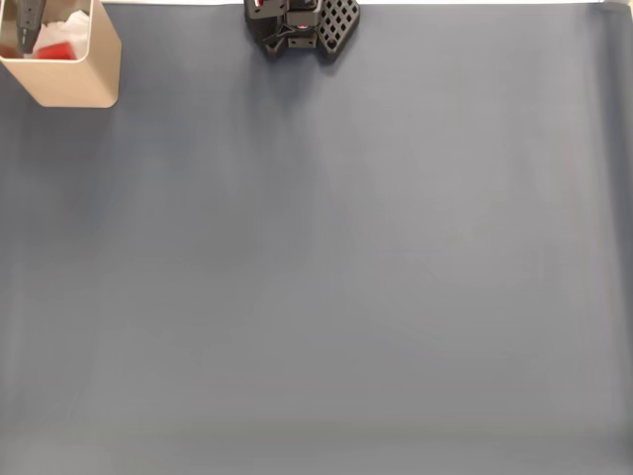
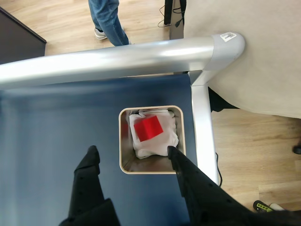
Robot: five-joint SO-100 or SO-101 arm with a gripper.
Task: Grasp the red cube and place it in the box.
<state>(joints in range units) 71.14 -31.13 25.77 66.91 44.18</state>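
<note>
The red cube [image 2: 148,129] lies on white stuffing inside the beige box [image 2: 151,170], seen from above in the wrist view. My gripper [image 2: 133,151] hangs above the box, open and holding nothing, one black finger [image 2: 89,162] left of the box and the other over its right wall. In the fixed view the box [image 1: 74,79] stands at the top left corner of the blue mat, red of the cube [image 1: 56,49] showing inside, with a dark gripper finger [image 1: 28,25] over its left part.
The arm's black base [image 1: 302,25] sits at the top middle of the fixed view. A silver table rail [image 2: 122,59] borders the mat just beyond the box. A person's legs [image 2: 107,19] stand on the wooden floor behind.
</note>
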